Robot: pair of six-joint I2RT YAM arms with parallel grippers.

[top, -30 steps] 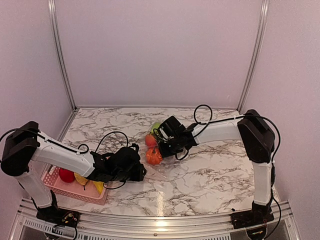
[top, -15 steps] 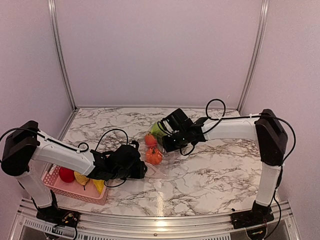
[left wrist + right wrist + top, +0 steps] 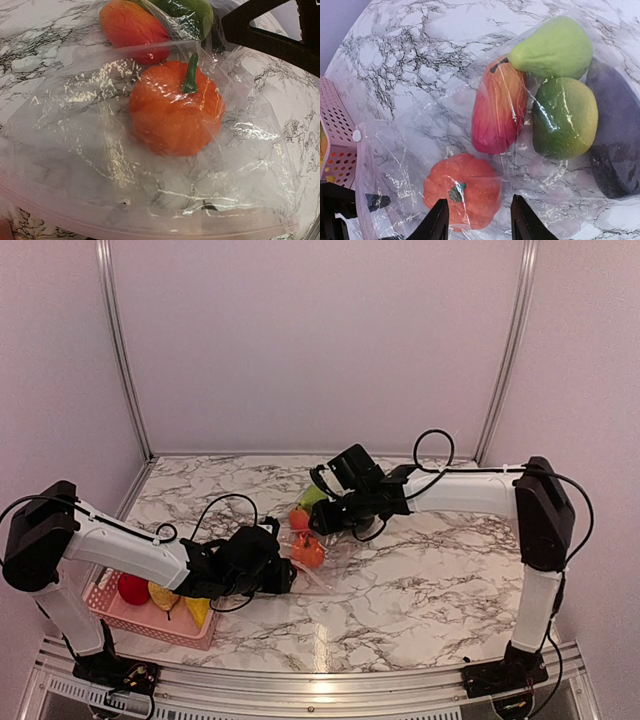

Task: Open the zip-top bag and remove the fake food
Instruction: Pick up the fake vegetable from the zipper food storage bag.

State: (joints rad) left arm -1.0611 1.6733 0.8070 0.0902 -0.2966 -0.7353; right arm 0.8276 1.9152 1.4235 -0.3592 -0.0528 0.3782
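Zip-top bag [image 3: 318, 562] lying flat at the centre of the marble table [image 3: 430, 580], with 5 pieces of fake food [image 3: 500, 105] inside and the orange pumpkin [image 3: 462, 192] nearest the zip strip. Right gripper [image 3: 477, 222] over the pumpkin, jaws parted, grasping nothing. Left gripper [image 3: 278, 578] at the bag's zip edge; its grasp cannot be told. Pink basket [image 3: 140, 625] at far left.
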